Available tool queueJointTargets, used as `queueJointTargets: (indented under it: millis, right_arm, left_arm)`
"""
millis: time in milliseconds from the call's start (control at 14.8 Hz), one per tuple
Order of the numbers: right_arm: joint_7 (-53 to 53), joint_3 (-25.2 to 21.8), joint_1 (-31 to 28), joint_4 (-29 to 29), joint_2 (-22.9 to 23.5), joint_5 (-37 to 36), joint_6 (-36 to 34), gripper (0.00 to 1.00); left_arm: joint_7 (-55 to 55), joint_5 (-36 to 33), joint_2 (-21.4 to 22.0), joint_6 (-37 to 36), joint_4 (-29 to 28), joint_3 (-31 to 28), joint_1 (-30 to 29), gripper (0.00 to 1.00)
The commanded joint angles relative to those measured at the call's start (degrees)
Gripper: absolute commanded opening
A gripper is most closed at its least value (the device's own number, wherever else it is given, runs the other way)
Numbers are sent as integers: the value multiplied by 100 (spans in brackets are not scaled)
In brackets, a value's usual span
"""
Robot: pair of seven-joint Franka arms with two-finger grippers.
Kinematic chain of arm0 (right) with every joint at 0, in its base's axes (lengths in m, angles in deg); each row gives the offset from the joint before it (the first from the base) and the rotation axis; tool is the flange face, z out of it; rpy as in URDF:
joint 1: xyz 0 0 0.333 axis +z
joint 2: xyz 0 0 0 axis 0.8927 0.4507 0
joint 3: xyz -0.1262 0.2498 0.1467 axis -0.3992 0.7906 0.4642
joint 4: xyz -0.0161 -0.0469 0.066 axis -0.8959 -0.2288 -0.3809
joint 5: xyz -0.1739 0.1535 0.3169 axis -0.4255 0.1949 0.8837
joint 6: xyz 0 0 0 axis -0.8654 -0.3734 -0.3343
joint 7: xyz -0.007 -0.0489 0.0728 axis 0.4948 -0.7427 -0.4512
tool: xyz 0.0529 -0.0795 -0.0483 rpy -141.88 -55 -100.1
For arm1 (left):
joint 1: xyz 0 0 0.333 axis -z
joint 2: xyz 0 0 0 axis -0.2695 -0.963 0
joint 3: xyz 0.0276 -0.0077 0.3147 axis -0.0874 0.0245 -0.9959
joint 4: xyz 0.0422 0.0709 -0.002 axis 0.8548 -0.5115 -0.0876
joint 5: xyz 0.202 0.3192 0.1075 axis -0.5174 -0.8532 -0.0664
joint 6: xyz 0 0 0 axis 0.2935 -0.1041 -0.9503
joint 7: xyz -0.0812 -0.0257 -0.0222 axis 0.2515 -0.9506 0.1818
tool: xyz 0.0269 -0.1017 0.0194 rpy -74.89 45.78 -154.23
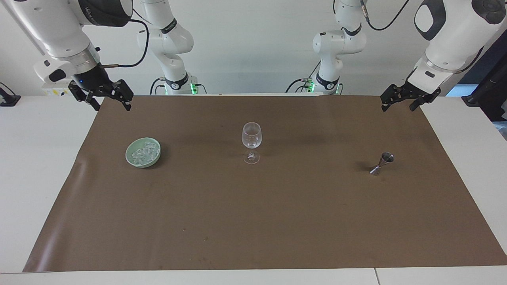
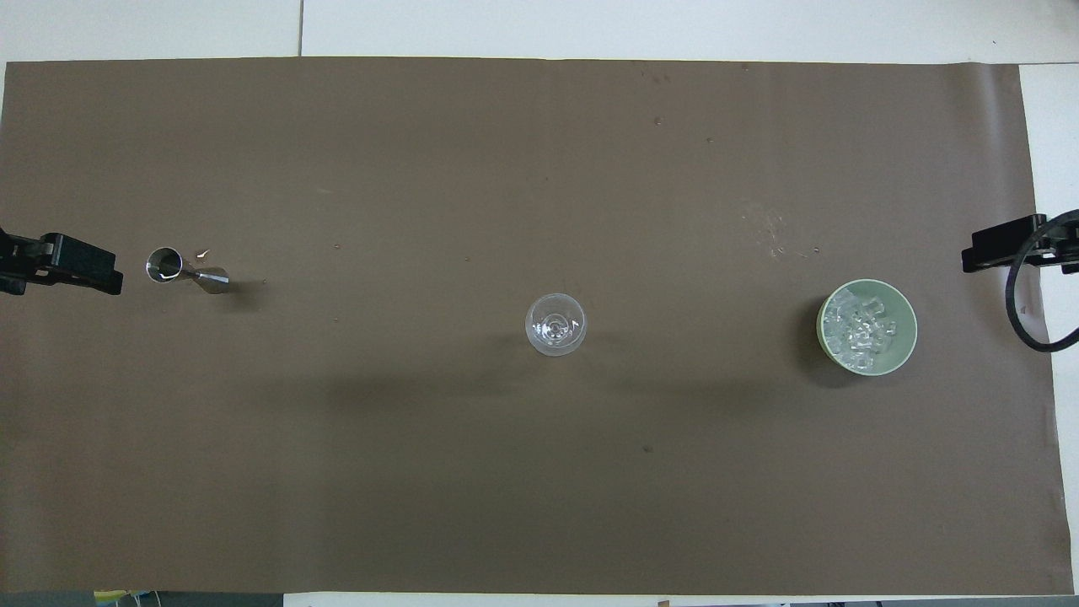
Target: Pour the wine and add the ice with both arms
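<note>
A clear wine glass (image 1: 251, 136) (image 2: 555, 324) stands upright in the middle of the brown mat, with nothing in its bowl. Toward the right arm's end sits a pale green bowl (image 1: 130, 157) (image 2: 908, 341) holding a heap of ice (image 1: 144, 152) (image 2: 858, 329). A small steel jigger (image 1: 383, 162) (image 2: 181, 270) stands toward the left arm's end. The wine itself does not show, and I cannot tell whether the jigger holds liquid. My right gripper (image 1: 112, 106) (image 2: 999, 249) hangs open over one end of the mat. At the other end my left gripper (image 1: 398, 107) (image 2: 76, 268) hangs open too. Neither touches anything.
The brown mat (image 1: 253, 221) covers most of the white table (image 1: 35, 166). Faint marks and specks lie on the mat farther from the robots than the bowl. A black object (image 1: 8, 99) sits at the table's edge by the right arm.
</note>
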Motion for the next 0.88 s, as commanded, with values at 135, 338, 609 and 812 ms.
queueJointTargets:
  millis: [135,338,609,812]
  right_arm:
    - [-44,26,-35,-5,-63,4,-61,100]
    - [-53,26,-35,-32,-80,39,-95,100]
    - [-53,26,-44,-58,-89,65,-104,100]
    - [-44,26,-44,-58,-89,74,-104,100]
  left_arm:
    - [26,-99,159,118,-181,45,-60,100]
    - [26,-99,159,118,-181,45,-60,100]
    - [26,-99,159,118,-181,45,-60,100]
    - [26,-99,159,118,-181,45,-60,100]
